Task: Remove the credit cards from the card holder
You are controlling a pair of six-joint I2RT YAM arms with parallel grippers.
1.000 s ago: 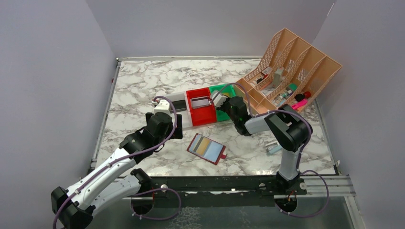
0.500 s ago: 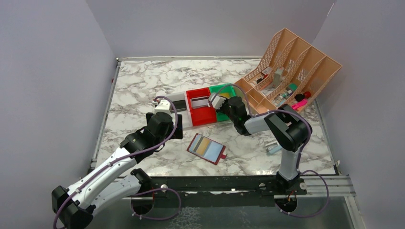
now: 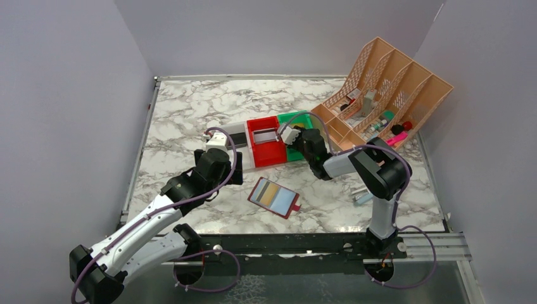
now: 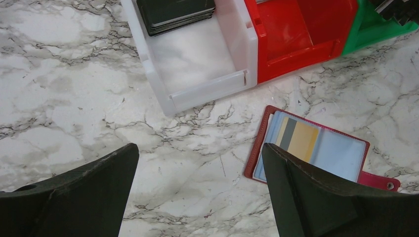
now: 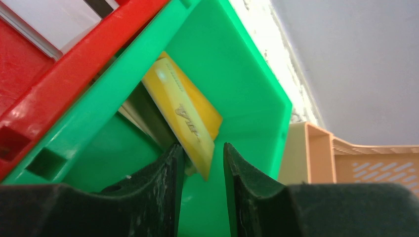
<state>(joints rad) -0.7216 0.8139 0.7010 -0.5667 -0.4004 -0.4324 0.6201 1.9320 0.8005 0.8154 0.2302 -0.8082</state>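
In the green bin (image 5: 237, 74), a gold card (image 5: 185, 111) leans tilted, its lower corner between the right jaws, which stand slightly parted and do not clamp it. The left jaws gape wide above the worktop (image 4: 59, 98); the opened card holder (image 4: 341, 153) lies beside one jaw.

Plastic bins, three: white bin (image 4: 207, 91), red bin (image 4: 296, 44), green bin (image 5: 237, 74). One card holder (image 4: 341, 155), open. Cards showing in its pockets, one: a gold card (image 4: 302, 143) with a grey stripe. Loose cards: at least two yellow cards (image 5: 185, 116) in the green bin, one silver card (image 3: 266, 135) in the red bin, a black stack (image 4: 175, 12) in the white bin — count within it unreadable. One peach rack (image 3: 386, 82).
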